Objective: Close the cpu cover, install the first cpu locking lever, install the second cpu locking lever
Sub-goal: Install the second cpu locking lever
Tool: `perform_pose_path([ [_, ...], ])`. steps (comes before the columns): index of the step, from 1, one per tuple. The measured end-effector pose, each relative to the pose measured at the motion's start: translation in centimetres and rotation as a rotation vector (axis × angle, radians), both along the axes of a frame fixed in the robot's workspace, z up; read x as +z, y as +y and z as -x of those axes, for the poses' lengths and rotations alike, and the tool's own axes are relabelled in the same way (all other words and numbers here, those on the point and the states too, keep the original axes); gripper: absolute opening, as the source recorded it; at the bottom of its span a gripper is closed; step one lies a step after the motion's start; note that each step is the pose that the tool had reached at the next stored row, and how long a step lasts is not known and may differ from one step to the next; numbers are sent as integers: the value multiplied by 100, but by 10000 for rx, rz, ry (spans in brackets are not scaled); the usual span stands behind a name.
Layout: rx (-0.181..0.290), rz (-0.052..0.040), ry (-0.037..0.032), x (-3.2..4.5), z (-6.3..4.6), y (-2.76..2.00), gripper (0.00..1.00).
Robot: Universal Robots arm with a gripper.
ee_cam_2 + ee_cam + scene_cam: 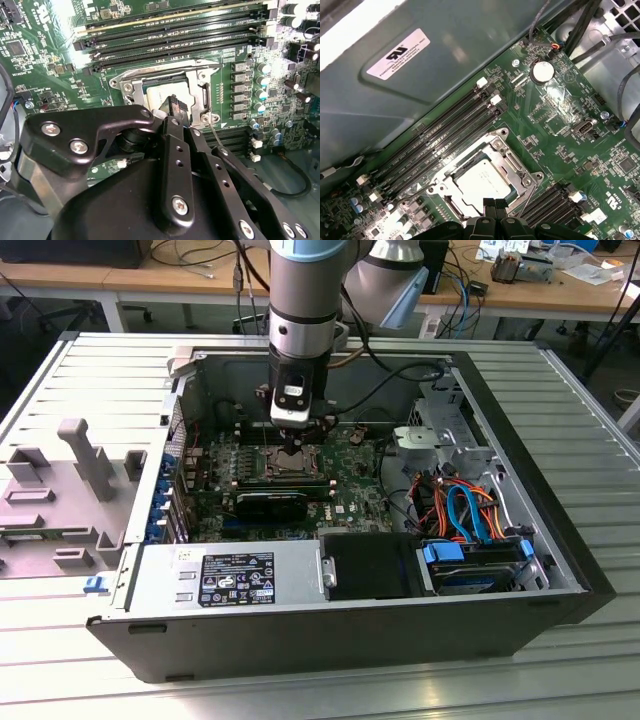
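Shiny bare-metal cpu cover, matt black metal tool

Grey power-supply box, blue cables

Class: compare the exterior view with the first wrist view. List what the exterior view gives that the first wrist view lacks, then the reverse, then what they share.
Exterior view: the whole open computer case, the grey power-supply box, the orange and blue cables and the robot arm reaching down.
First wrist view: the round coin battery and the white label on the case wall.
Shared: the green board, the cpu cover and the gripper, fingers together, just above it.
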State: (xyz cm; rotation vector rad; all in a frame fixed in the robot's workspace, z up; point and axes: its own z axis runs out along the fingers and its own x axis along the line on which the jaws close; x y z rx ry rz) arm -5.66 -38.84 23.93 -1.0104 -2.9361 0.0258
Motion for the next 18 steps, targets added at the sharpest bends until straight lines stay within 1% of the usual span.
perform_pose_path([
  [5,286,0,0,0,0,0,11],
  [11,766,1,1,0,0,0,11],
  [18,1081,0,0,0,0,0,11],
])
